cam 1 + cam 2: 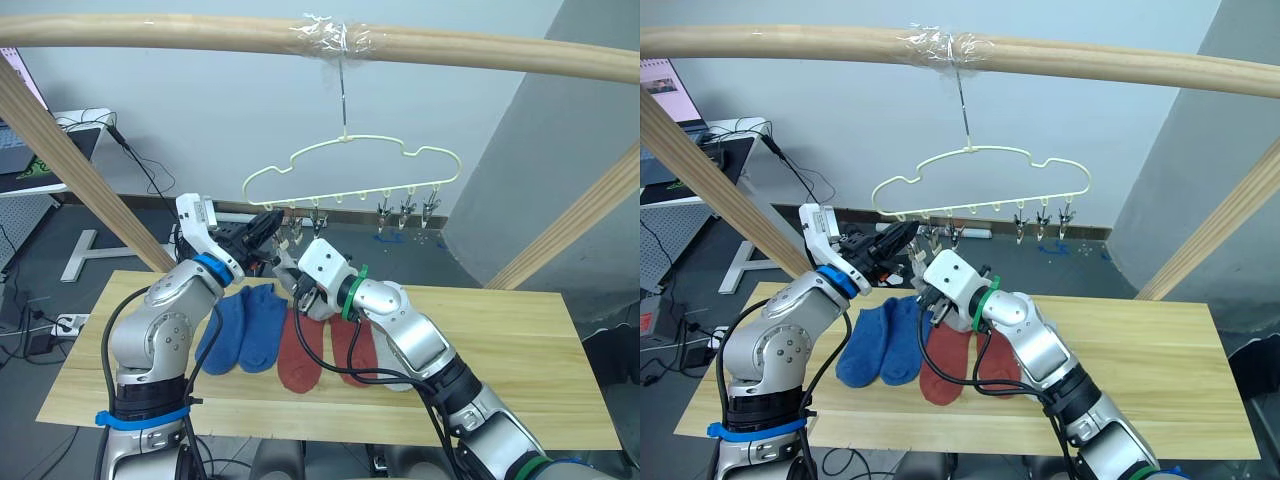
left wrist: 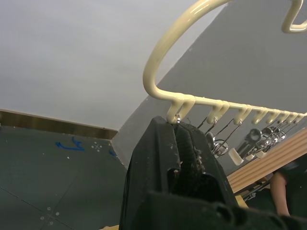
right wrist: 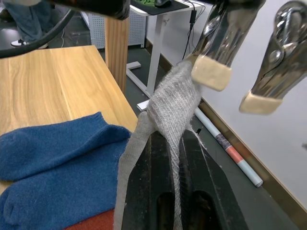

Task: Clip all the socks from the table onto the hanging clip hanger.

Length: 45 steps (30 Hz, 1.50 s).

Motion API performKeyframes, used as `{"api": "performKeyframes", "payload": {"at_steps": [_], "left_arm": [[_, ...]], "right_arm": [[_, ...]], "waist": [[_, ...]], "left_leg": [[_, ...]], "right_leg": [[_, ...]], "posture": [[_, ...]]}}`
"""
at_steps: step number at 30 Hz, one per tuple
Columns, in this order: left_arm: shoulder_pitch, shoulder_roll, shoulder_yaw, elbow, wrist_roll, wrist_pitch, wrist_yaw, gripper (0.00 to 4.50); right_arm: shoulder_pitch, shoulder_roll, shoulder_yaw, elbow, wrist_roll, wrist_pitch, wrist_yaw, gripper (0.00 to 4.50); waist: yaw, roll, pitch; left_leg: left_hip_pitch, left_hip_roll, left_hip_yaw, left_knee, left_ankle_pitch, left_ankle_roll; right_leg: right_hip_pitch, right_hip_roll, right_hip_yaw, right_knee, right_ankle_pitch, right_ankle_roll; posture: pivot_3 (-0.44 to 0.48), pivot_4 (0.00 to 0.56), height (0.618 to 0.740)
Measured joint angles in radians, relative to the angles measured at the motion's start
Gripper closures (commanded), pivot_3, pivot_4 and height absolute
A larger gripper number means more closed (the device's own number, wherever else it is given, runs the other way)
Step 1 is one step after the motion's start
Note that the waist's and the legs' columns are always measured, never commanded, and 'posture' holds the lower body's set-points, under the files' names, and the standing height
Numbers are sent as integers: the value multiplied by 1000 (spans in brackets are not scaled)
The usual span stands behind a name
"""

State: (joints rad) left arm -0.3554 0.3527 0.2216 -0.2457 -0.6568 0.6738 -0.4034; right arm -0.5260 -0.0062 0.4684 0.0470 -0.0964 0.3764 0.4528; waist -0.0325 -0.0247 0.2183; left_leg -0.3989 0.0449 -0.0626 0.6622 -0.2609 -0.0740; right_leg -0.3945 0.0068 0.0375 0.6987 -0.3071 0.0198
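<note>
While right claw (image 3: pixel 175 158) pinches grey sock (image 3: pixel 168 105) under clips (image 3: pixel 213 72), left claw (image 2: pixel 180 143) closed at clip hanger (image 2: pixel 158 72).

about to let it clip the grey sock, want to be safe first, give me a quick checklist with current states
1. Grey sock held between right gripper fingers: ok.
2. Sock raised near a clip: ok.
3. Sock fabric inside that clip: cannot tell.
4. Left gripper at the clip hanger, at its end clip: ok.
5. Left fingers squeezing that clip open: cannot tell.
6. Blue socks and rust-red socks lying on the table: ok.
</note>
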Motion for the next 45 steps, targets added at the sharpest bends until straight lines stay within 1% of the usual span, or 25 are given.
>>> {"api": "performKeyframes", "payload": {"at_steps": [11, 13, 14, 16, 17, 20, 21, 22, 24, 26, 31, 34, 37, 40, 42, 45], "left_arm": [[15, -2, -21, -21, 14, -5, 2, 4500], [21, -3, -17, -21, 8, -6, 0, 3876], [23, -3, -16, -21, 4, -6, 0, 3644], [30, -1, -15, -26, -1, -6, -2, 2930], [38, 3, -16, -27, 0, -6, -3, 2659], [66, 28, -22, -34, 13, -8, -15, 1612], [75, 38, -22, -39, 13, -8, -24, 1344], [79, 46, -22, -44, 15, -10, -30, 1339], [88, 55, -22, -58, 20, -17, -39, 1339], [90, 58, -21, -65, 27, -29, -42, 1339], [144, 81, -24, -71, 94, -92, -47, 1339], [184, 102, -69, -75, 176, -196, -80, 1339], [231, 102, -118, -83, 229, -279, -116, 1339], [244, 50, -158, -78, 265, -350, -117, 1339], [244, 31, -181, -74, 290, -382, -110, 1339], [240, -20, -219, -58, 368, -451, -64, 1339]], "right_arm": [[-8, 32, -17, 1, 1, 0, 0, 4447], [-8, 33, -17, 2, 1, 0, 0, 4500], [-8, 34, -17, 2, 1, 0, 0, 4500], [-8, 40, -19, 2, 2, 0, 0, 4500], [-8, 49, -25, 2, 5, 0, -1, 4500], [-8, 70, -50, 2, 30, 0, -2, 3712], [-8, 74, -57, 2, 36, 0, -4, 3429], [-9, 75, -60, 2, 37, 0, -10, 3148], [-11, 75, -56, 3, 35, 0, -17, 2374], [-20, 67, -45, 11, 21, 0, -17, 1770], [-18, 12, -11, 17, -14, -1, -4, 1770], [17, -46, -3, -24, -31, -6, 15, 1770], [65, -103, -7, -90, -36, -8, 34, 1770], [114, -159, -17, -195, -33, 11, 61, 1770], [130, -177, -21, -248, -26, 25, 75, 1770], [182, -227, -42, -358, 3, 52, 109, 1770]], "waist": [[1, 0, 0], [1, 0, 0], [1, 0, 0], [1, 0, 0], [1, 0, 0], [1, 0, 0], [1, 0, 0], [2, 0, 0], [2, 0, 0], [2, -1, 0], [3, -1, -1], [5, -1, -1], [6, -1, -1], [6, -1, -1], [4, -1, -1], [3, -1, -1]], "left_leg": [[-1, 0, 0, 0, 0, 0], [-1, 0, 0, 0, 0, 0], [-1, 0, 0, 0, 0, 0], [-1, 1, 0, 0, 0, 0], [-1, 1, 0, 0, 0, 0], [0, 1, 0, 0, 0, 0], [-1, 1, 0, 0, 0, 0], [0, 1, 0, 0, 0, 0], [-1, 1, 0, 0, 0, 0], [0, 1, 0, 0, 0, 0], [-1, 1, 0, 0, 0, 0], [-1, 0, 1, 0, 0, 0], [-1, 0, 2, 0, 0, 0], [-1, 0, 2, 0, 0, 1], [0, 1, 2, 0, 0, 1], [0, 1, 2, 1, 0, 1]], "right_leg": [[-1, 0, 0, 1, 0, -1], [-1, 0, 0, 1, 0, -1], [-1, 0, 0, 1, 1, -1], [-1, 0, 0, 1, 1, -1], [-1, 0, 0, 1, 1, -1], [-2, 0, 0, 2, 1, -1], [-2, 0, 0, 2, 1, -1], [-2, 0, 0, 2, 1, -1], [-2, 0, 0, 2, 1, -2], [-2, 0, 0, 2, 1, -2], [-3, 0, 0, 3, 1, -2], [-3, 0, 0, 3, 1, -2], [-3, 0, 1, 3, 1, -2], [-3, 0, 2, 3, 1, -2], [-3, 0, 2, 3, 2, -2], [-3, 0, 2, 4, 2, -2]], "posture": [[4, 158, 705], [5, 158, 705], [7, 158, 705], [9, 158, 705], [9, 158, 705], [17, 158, 705], [17, 158, 705], [19, 158, 705], [20, 158, 705], [21, 158, 705], [24, 157, 705], [17, 158, 705], [9, 159, 705], [-2, 161, 705], [-9, 162, 705], [-27, 165, 705]]}}
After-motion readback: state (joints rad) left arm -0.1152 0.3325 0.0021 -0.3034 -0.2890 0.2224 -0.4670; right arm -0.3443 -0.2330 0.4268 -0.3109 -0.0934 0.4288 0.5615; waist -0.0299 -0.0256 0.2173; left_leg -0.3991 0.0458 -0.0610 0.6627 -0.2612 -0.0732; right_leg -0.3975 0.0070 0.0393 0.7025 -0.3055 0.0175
